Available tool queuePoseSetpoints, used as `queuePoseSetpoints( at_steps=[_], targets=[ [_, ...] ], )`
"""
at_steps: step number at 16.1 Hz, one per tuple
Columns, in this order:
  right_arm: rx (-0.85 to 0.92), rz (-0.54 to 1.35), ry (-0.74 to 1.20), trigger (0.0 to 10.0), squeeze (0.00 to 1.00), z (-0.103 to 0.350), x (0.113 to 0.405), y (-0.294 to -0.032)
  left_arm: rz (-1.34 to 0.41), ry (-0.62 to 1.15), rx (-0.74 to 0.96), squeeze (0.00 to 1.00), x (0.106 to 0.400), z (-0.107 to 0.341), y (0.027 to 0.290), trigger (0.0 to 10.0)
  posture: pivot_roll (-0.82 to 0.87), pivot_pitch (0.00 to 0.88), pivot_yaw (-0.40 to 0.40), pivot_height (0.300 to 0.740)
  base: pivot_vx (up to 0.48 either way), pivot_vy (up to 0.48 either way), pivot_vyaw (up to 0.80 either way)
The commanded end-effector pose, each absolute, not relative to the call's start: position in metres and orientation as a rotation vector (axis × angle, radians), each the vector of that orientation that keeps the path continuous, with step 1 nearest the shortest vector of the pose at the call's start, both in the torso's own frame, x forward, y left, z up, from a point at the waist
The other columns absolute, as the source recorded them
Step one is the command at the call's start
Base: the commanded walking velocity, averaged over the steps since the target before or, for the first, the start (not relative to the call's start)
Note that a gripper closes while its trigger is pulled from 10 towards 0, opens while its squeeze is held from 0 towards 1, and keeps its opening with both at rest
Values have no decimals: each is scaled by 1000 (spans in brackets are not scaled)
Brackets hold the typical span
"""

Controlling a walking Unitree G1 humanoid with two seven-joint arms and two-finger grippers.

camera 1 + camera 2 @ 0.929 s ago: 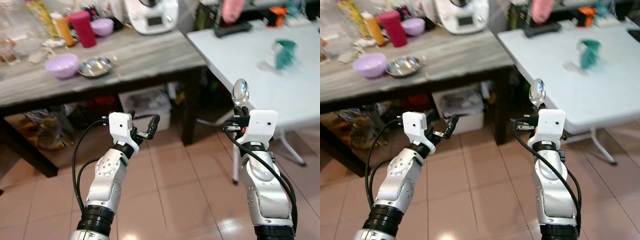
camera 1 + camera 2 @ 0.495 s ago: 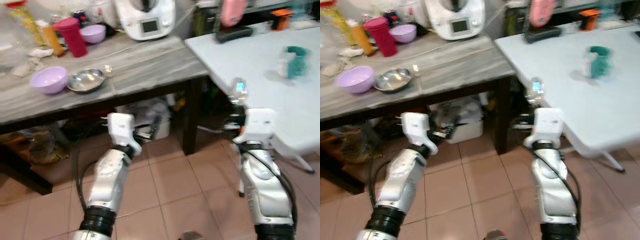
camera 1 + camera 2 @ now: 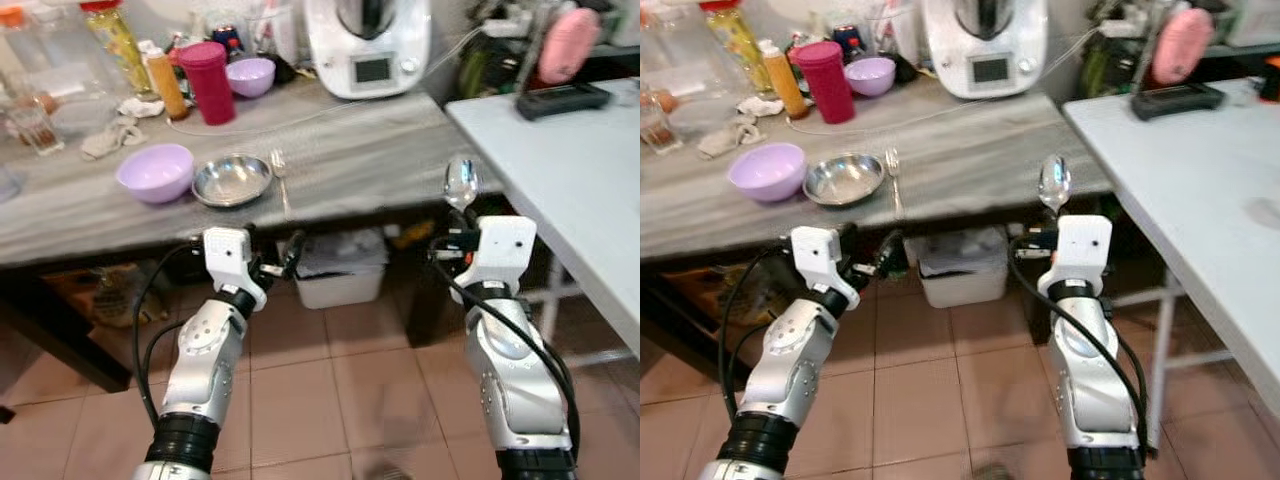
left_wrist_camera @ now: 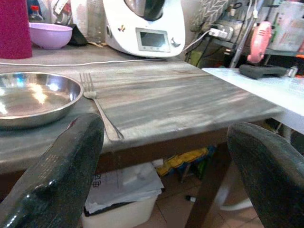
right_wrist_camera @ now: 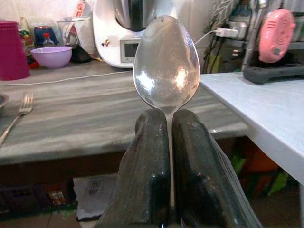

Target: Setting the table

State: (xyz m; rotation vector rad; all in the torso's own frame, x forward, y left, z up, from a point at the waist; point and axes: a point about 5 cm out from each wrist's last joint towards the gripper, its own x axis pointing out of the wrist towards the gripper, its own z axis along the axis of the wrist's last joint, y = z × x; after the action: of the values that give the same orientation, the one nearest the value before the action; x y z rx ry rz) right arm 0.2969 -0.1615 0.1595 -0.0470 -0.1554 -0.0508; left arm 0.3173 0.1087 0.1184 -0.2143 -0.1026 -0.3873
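Right pincer (image 5: 166,124) clamped on spoon (image 5: 166,65), bowl up; left pincer (image 4: 161,156) wide open, empty, facing fork (image 4: 99,104).

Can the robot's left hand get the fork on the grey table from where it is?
Probably yes. The left gripper is open just in front of the table edge, and the fork lies near that edge beside the steel bowl, with nothing over it.

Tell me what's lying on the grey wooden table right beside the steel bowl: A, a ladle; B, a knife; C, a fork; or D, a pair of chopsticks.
C: a fork lies on the grey table just beside the steel bowl, tines pointing toward the back; the spoon is pinched in the right gripper, not on the table.
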Motion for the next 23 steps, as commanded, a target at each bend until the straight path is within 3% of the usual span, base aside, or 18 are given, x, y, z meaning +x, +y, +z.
queuePoseSetpoints(
  at_steps=[1,9,14,23],
  targets=[
    [-50,-52,-175,10000,0,164,296,-163,-389,-103,-207,0,317,119,108,10000,-284,71,69,740,480,0,706],
    [-41,-50,-168,10000,0,162,294,-163,-344,-88,-136,0,299,112,133,10000,-263,89,71,740,388,0,192],
    [-42,-105,-165,10000,0,161,293,-168,-397,-24,-95,0,283,101,137,10000,-261,100,70,740,0,0,0],
    [-174,-417,-61,10000,0,152,283,-220,-683,26,-14,0,263,98,130,10000,-276,124,73,740,0,0,0]
  ],
)
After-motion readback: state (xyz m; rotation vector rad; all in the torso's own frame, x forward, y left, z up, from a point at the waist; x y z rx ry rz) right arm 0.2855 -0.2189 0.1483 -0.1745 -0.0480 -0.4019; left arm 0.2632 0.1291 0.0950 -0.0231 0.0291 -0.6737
